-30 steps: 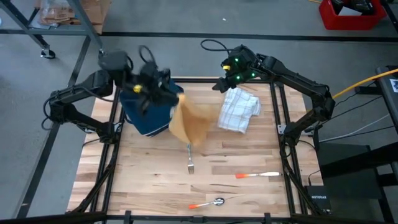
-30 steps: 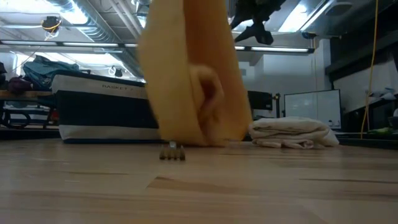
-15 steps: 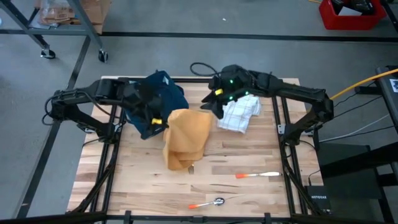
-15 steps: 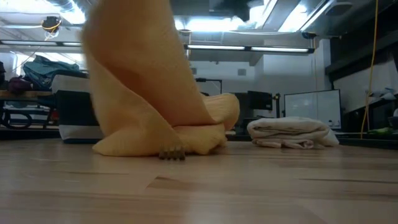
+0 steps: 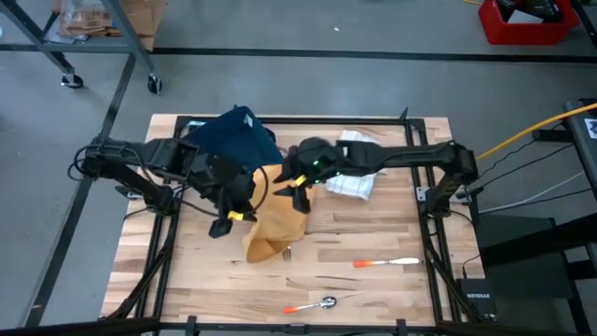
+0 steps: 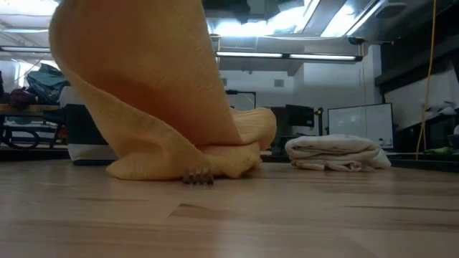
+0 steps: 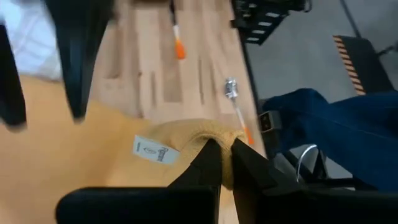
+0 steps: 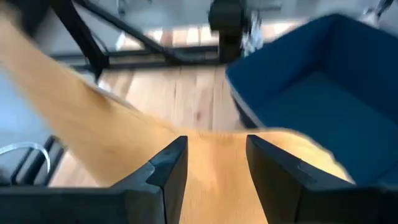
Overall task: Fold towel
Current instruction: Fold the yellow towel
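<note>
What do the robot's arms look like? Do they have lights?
Both arms are dark and skinny, with joints and black cables. The right arm has tiny green lights near its wrist. The left arm has a yellow bit by its fingers, which are dark and pointy.

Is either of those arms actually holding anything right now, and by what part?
Yes. The left gripper pinches the yellow towel at a folded edge near its label. The right gripper is open, holding nothing.

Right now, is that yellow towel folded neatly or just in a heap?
In a heap. The yellow towel is crumpled, one edge pinched in the shut left gripper and lifted, the rest bunched on the table.
</note>
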{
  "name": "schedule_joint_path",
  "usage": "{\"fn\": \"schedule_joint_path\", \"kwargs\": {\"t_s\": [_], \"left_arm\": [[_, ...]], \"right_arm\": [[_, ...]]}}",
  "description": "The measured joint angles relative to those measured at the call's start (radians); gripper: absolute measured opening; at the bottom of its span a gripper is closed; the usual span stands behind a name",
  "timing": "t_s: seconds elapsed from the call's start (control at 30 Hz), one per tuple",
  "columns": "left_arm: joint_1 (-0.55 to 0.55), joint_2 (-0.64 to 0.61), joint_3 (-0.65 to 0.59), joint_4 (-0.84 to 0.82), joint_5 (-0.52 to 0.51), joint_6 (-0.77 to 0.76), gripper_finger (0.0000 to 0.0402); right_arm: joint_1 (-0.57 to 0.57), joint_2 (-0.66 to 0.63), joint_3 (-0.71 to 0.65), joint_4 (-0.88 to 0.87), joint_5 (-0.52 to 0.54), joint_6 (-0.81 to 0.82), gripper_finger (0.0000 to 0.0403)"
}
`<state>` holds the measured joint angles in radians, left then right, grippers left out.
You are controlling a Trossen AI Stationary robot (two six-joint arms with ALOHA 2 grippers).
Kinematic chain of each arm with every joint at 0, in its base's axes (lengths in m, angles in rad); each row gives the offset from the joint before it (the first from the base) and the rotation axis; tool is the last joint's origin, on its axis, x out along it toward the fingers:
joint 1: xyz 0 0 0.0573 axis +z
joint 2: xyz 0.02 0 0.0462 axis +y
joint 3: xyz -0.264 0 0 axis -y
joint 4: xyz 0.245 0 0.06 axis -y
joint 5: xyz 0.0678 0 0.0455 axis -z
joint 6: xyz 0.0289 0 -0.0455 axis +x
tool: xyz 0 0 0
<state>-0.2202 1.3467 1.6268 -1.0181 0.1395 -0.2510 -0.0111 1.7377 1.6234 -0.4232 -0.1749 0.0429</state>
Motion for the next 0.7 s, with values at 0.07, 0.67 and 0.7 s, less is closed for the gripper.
{"fn": "schedule_joint_path", "kwargs": {"t_s": [0.07, 0.67, 0.7], "left_arm": [[-0.022, 0.0, 0.0, 0.01, 0.0, -0.003, 0.0008], [-0.258, 0.005, 0.0, -0.156, -0.108, -0.195, 0.0006], [-0.262, 0.005, 0.0, -0.156, -0.118, -0.198, 0.0006]], "right_arm": [[0.002, 0.035, 0.0, -0.022, -0.001, 0.0, 0.0166], [-0.002, 0.227, 0.0, -0.011, 0.438, -0.029, 0.0166], [-0.004, 0.232, 0.0, 0.001, 0.44, -0.038, 0.0166]]}}
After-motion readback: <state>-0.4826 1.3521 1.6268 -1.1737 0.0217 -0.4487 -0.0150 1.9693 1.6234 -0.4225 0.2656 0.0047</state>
